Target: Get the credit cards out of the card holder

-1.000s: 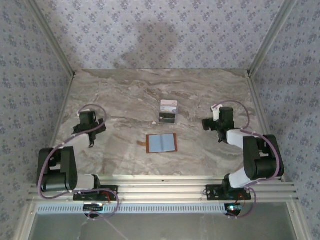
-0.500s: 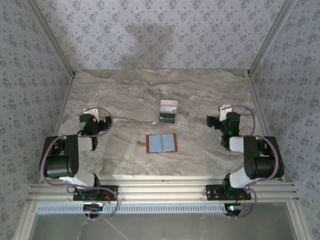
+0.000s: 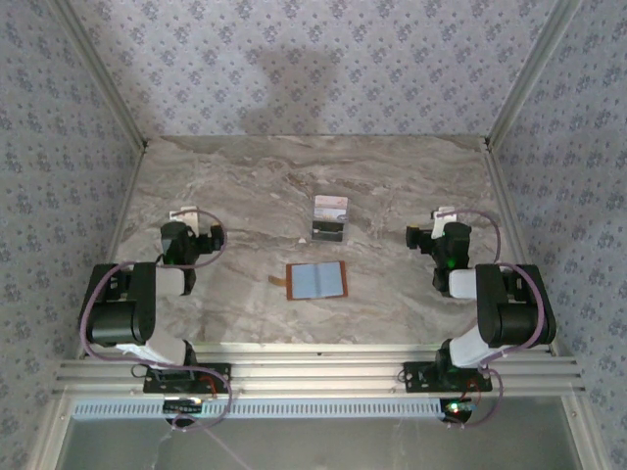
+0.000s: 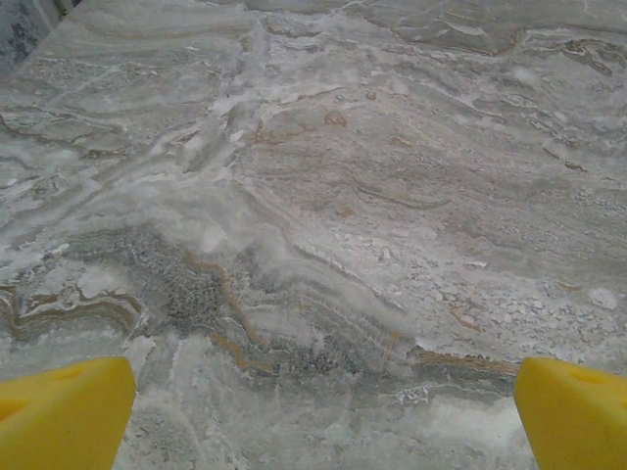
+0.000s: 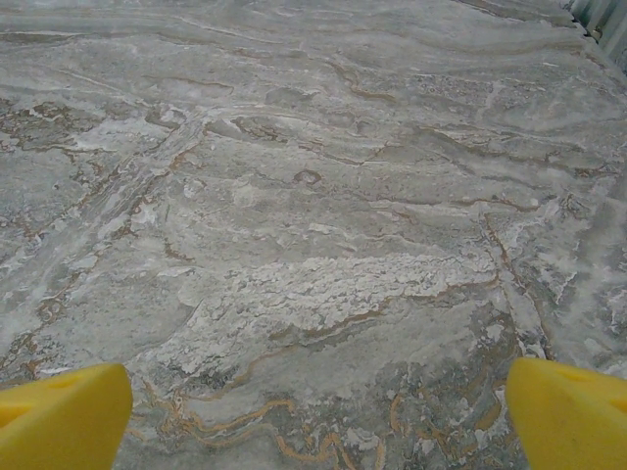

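Note:
The card holder lies open and flat at the table's middle, pale grey-blue face up with an orange-brown edge on its left. Just behind it the credit cards sit together, a whitish-pink one at the back and a dark one in front. My left gripper hovers over bare marble far to the holder's left. My right gripper hovers far to its right. In the wrist views each gripper stands open, yellow fingertips wide apart over bare tabletop.
The marble table is bordered by patterned walls on three sides and a metal rail along the near edge. Both arms are folded back close to their bases.
Both arms have moved only a little, the wrists turning somewhat. The card holder and cards have not moved. Both grippers stayed open.

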